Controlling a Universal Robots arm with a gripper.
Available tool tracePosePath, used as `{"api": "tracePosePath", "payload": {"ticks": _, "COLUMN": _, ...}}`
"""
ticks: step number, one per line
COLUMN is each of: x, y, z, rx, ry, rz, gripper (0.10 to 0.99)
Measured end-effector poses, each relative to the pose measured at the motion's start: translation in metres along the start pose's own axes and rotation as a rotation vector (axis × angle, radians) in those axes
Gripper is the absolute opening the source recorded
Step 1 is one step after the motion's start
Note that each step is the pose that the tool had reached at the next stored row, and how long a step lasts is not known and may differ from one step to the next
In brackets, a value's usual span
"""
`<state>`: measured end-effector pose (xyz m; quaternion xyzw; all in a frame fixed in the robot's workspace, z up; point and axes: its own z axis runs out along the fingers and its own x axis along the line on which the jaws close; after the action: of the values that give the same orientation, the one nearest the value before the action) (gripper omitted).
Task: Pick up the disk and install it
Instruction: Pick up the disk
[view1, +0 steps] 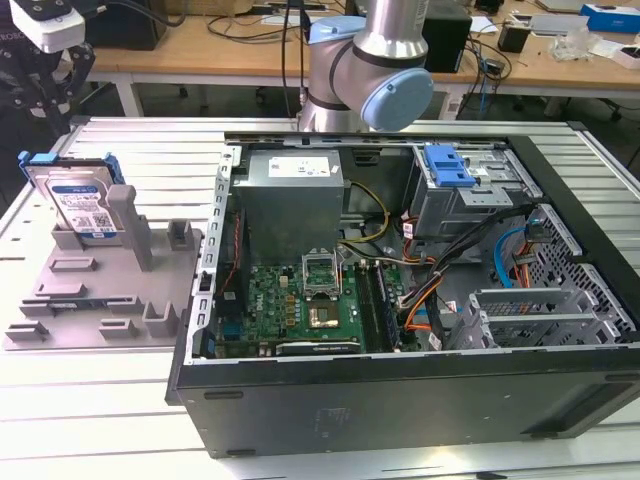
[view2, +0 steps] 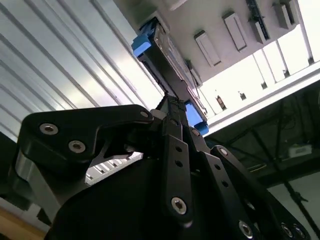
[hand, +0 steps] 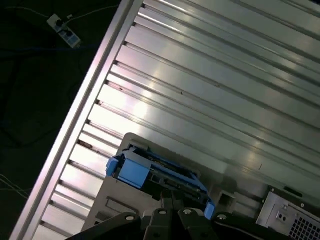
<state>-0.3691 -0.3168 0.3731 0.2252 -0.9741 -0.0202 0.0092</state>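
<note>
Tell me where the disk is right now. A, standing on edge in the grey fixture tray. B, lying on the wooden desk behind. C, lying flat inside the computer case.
A: the disk stands upright on its edge in the grey fixture tray, outside the open computer case, at the exterior view's left.

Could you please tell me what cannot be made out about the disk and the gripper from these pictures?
- Whether the gripper touches the disk: in the second wrist view the gripper's own dark body covers the disk's near end.
- The disk's lower edge: in the exterior view the grey fixture tray and its post hide it.
- Part of the gripper: cut off by the exterior view's left edge.
</note>
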Motion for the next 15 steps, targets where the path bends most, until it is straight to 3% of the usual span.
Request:
{"api": "tracePosePath", "payload": {"ticks": 2, "x": -0.0002, "y": -0.0001, "z": 0.0007, "rx": 0.001, "ry": 0.0033, "rz": -0.076, "gripper": 0.106}}
{"api": "tracePosePath", "payload": {"ticks": 6, "x": -0.0005, "y": -0.0002, "z": 0.0013, "rx": 0.001, "ry": 0.007, "rz": -0.156, "gripper": 0.114}}
{"api": "tracePosePath", "payload": {"ticks": 7, "x": -0.0006, "y": -0.0003, "z": 0.0015, "rx": 0.002, "ry": 0.0085, "rz": -0.188, "gripper": 0.235}}
{"api": "tracePosePath", "payload": {"ticks": 8, "x": -0.0007, "y": -0.0004, "z": 0.0017, "rx": 0.002, "ry": 0.0091, "rz": -0.203, "gripper": 0.235}}
{"api": "tracePosePath", "payload": {"ticks": 11, "x": -0.001, "y": -0.0005, "z": 0.002, "rx": 0.002, "ry": 0.0118, "rz": -0.259, "gripper": 0.416}}
{"api": "tracePosePath", "payload": {"ticks": 12, "x": -0.0012, "y": -0.0006, "z": 0.0021, "rx": 0.002, "ry": 0.0125, "rz": -0.272, "gripper": 0.416}}
{"api": "tracePosePath", "payload": {"ticks": 13, "x": -0.0015, "y": -0.0008, "z": 0.0022, "rx": 0.002, "ry": 0.0134, "rz": -0.292, "gripper": 0.482}}
{"api": "tracePosePath", "payload": {"ticks": 15, "x": -0.0022, "y": -0.001, "z": 0.0022, "rx": 0.003, "ry": 0.0154, "rz": -0.335, "gripper": 0.482}}
